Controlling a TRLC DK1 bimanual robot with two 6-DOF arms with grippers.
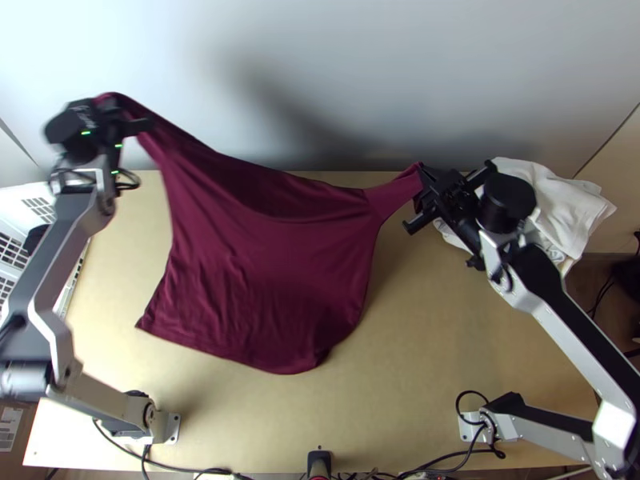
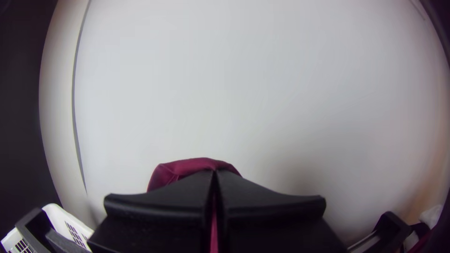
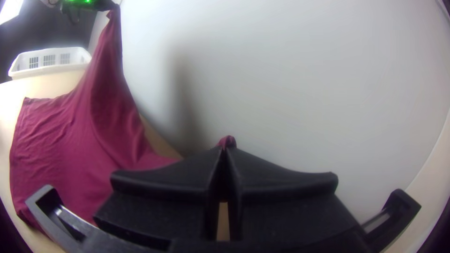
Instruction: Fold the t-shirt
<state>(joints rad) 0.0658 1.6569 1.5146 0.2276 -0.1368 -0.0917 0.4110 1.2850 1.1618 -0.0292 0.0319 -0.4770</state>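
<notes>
With my wide-fingered black left tool, I'm clamping a raised corner of the maroon fabric t-shirt, whose lower part is lying spread on the light wooden worktop. My wide-fingered black right tool is pinching its sleeve end, near some bunched white cloth.

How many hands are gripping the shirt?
2: left hand, at the top view's upper left; right hand, on the sleeve end toward the white cloth.
</notes>
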